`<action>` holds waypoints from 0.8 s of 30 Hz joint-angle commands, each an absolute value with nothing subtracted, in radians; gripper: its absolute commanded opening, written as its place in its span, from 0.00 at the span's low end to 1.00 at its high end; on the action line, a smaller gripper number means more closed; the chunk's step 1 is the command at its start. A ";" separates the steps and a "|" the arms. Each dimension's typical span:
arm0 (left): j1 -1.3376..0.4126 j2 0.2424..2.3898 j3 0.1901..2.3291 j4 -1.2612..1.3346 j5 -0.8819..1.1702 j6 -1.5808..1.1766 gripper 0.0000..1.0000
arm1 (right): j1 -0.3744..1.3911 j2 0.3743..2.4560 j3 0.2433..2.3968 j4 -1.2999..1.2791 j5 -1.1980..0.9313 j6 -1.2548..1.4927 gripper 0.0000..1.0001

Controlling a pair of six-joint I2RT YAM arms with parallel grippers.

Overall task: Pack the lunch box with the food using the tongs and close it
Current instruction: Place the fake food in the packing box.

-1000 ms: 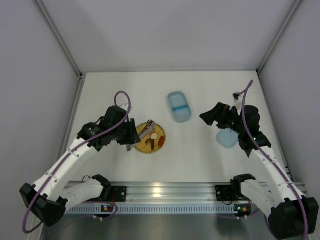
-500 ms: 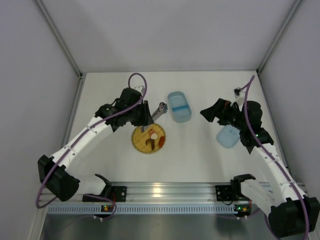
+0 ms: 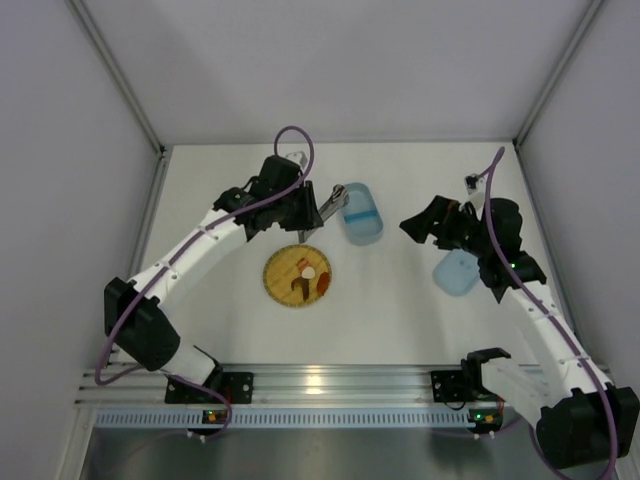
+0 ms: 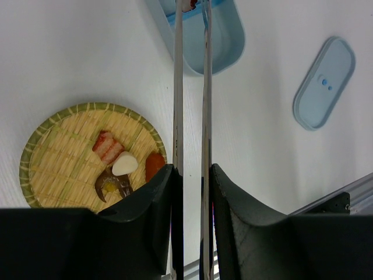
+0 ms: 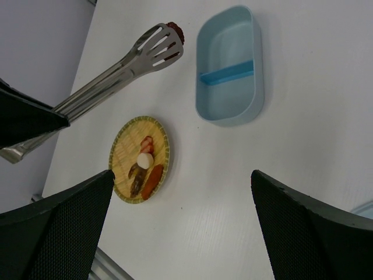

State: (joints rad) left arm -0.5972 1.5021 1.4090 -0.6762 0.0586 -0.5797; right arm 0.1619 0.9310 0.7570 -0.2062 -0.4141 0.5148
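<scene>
The left gripper [image 3: 308, 212] clamps the tongs [image 3: 330, 203], dark red piece [image 5: 175, 26] pinched at their tips. The lunch box [image 3: 362, 225] lies just at three o'clock, long axis twelve-to-six. The right gripper [image 3: 418, 226] gapes empty, farther off.

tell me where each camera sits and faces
top external: above, behind, looking down on the white table; left arm, right arm show.
left wrist: looks along pale silver metal tongs in the left end effector toward the light-blue oval plastic lunch box.
right wrist: looks down past the open right end effector.
both wrists share box, round yellow woven plate.
</scene>
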 commanded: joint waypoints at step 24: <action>-0.600 1.690 1.543 -0.534 0.072 -0.577 0.30 | 0.175 0.923 0.808 -0.227 -0.420 0.488 0.99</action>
